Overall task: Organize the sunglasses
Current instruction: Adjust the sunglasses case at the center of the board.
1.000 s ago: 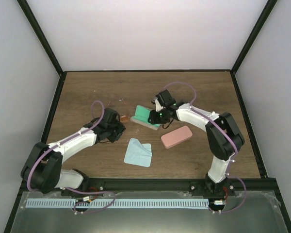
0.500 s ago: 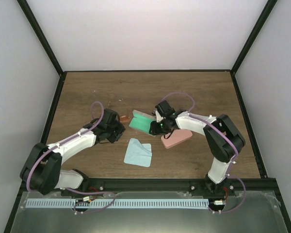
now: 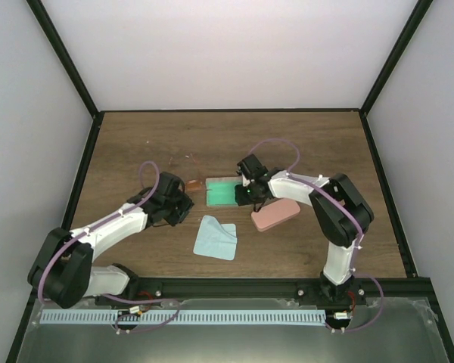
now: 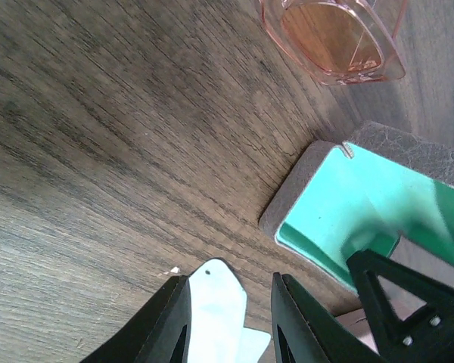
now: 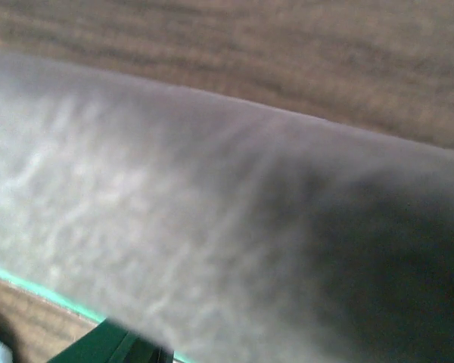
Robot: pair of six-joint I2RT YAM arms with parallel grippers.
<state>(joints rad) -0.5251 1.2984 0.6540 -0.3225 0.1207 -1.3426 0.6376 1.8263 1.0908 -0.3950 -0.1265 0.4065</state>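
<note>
right hand (image 3: 247,195) sits at the right edge of the open case, and its own camera is filled with a blurred grey surface, so i cannot tell whether its fingers are apart or pinching the case. left hand (image 3: 185,198) is low over the bench with its two fingers (image 4: 170,321) apart and nothing between them; it touches nothing. the wooden bench (image 3: 136,144) carries everything. the biggest item is the open case (image 3: 222,191), grey outside with green lining, lying flat near the middle with the lining facing up. a closed pink case (image 3: 275,214) lies to its right and a little nearer, just beside the right arm. a light blue cloth (image 3: 216,237) lies nearer the bases, close to the open case, with one corner folded over. the sunglasses with the translucent pinkish frame (image 3: 193,184) rest on the bench just left of the open case, between it and the left hand, close to both; whether they touch the case i cannot tell. a thin wiry pair (image 3: 189,159) lies farther back, apart from the rest and too small to read in detail.
</note>
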